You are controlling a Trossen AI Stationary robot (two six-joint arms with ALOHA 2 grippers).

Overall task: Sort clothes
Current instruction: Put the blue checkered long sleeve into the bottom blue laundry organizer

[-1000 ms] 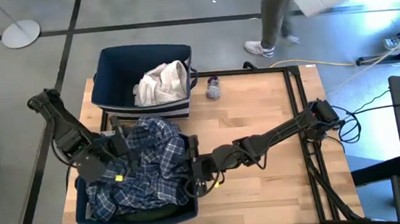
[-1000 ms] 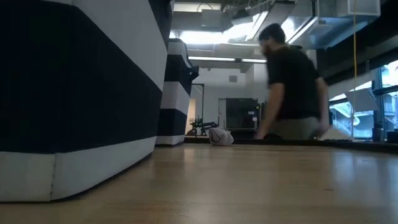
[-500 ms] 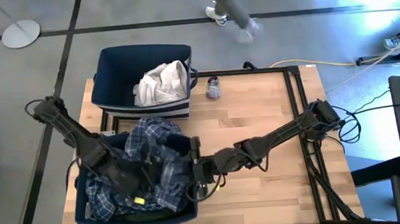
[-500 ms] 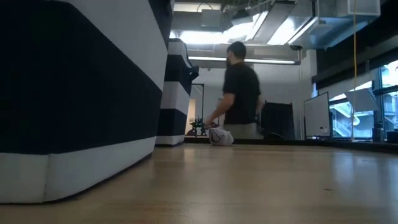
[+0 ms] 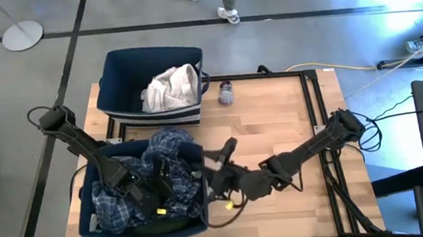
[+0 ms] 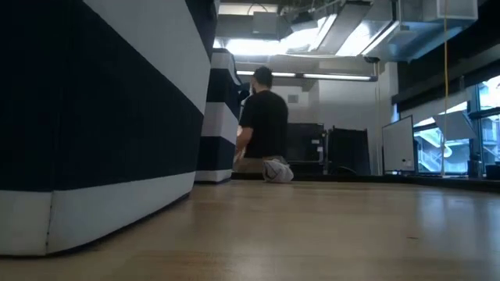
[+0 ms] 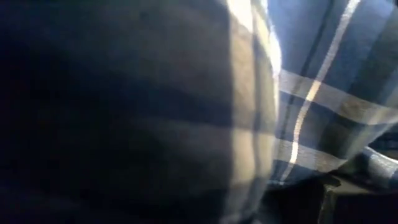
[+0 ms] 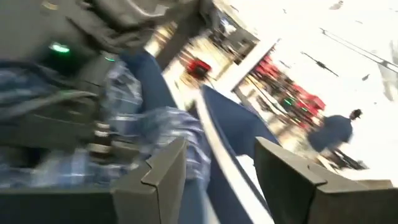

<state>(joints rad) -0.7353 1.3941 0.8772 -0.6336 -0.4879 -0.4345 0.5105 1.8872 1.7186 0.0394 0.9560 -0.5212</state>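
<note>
The left gripper (image 5: 148, 203) is low inside the near navy bin (image 5: 87, 192), sunk into the blue plaid shirt (image 5: 170, 154) that fills this bin. In the left wrist view the plaid cloth (image 7: 323, 93) lies directly against the camera, so I cannot tell if the fingers have hold of it or only press into it; they seem spread wide.

The right gripper (image 5: 216, 158) is just beside the same bin, at its side wall, and it is tilted. Its two fingers (image 8: 163, 180) stand apart with nothing between them, and the bin's edge and some plaid fabric are just in front of them.

Beyond the left gripper, on the far side of the near bin, stands a second navy bin (image 5: 112, 77) with a white and cream garment (image 5: 170, 87) bunched inside it. The small grey-purple sock (image 5: 226, 94) lies on the wooden worktop (image 5: 273, 121) just beside this far bin, well apart from both grippers. In the low view the sock (image 6: 277, 170) is a small lump far across the worktop, and a person (image 6: 262, 129) in a dark shirt is in the room behind it.
</note>
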